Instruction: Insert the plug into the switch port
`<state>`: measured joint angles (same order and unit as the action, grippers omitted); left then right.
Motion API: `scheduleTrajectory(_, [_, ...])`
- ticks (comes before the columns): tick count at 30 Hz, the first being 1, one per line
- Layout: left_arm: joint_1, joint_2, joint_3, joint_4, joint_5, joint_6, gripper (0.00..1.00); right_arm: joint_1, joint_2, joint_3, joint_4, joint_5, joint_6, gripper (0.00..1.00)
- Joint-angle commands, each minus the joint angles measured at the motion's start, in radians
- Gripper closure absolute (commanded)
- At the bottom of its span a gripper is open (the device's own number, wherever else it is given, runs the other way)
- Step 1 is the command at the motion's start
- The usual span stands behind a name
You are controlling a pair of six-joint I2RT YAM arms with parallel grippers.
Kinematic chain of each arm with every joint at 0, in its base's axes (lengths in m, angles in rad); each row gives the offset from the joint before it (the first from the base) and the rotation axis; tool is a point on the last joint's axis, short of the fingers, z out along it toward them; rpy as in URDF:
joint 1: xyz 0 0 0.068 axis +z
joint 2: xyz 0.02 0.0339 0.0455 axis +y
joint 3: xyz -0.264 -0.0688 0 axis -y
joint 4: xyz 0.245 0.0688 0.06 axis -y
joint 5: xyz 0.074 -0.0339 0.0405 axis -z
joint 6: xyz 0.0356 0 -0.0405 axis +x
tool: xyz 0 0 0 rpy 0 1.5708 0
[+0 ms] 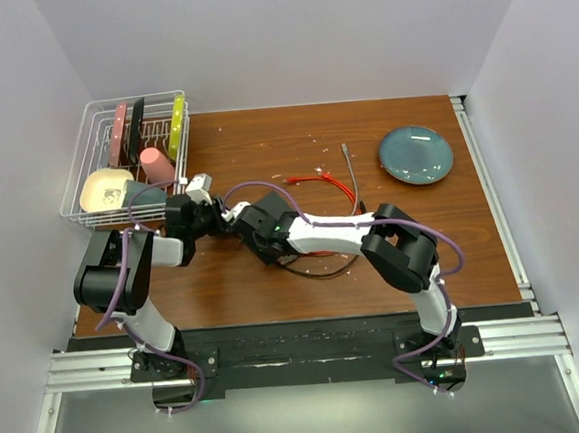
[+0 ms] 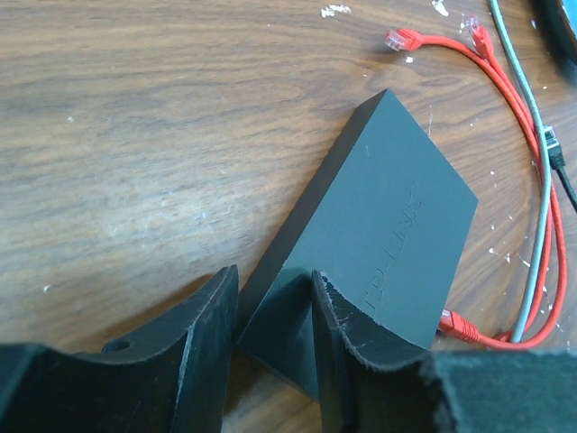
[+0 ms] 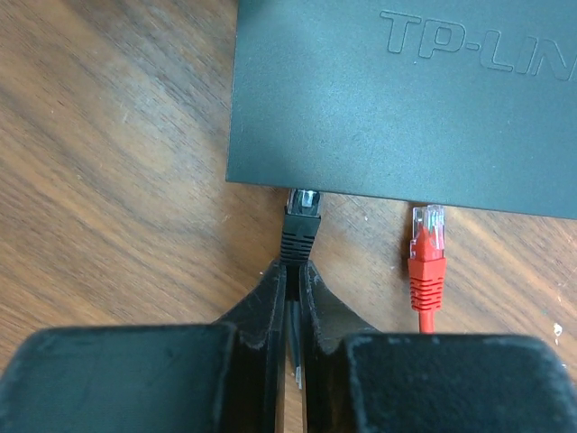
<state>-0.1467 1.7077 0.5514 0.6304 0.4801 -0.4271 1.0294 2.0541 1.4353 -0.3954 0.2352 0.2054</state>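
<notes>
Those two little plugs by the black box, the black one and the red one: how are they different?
The black plug is pinched between the right fingers; the red plug lies free on the table. The black plug sits near a corner of the black box; the red plug sits further along the same edge. They also differ in colour. Both point their clear tips at that edge.

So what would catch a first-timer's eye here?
Mid-table lies a flat black box: the left tool pinches its corner, while the right tool holds a black plug at its edge, beside a red plug. Farther back sit a wire rack at the far left corner and a blue-grey plate at the far right.
</notes>
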Motion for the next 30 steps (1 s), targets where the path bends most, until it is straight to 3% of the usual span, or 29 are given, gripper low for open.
scheduleTrajectory(1, [-0.091,-0.013,-0.079,-0.166,0.163,-0.064,0.65,-0.020,0.074,0.076,0.139,-0.019,-0.021,1.00])
scheduleTrajectory(13, [-0.165,-0.017,-0.128,-0.153,0.120,-0.102,0.67,-0.020,0.097,0.218,0.171,-0.053,-0.024,1.00])
scheduleTrajectory(30, [-0.186,-0.074,-0.169,-0.158,0.101,-0.124,0.70,-0.019,0.161,0.422,0.139,-0.049,-0.020,1.00])
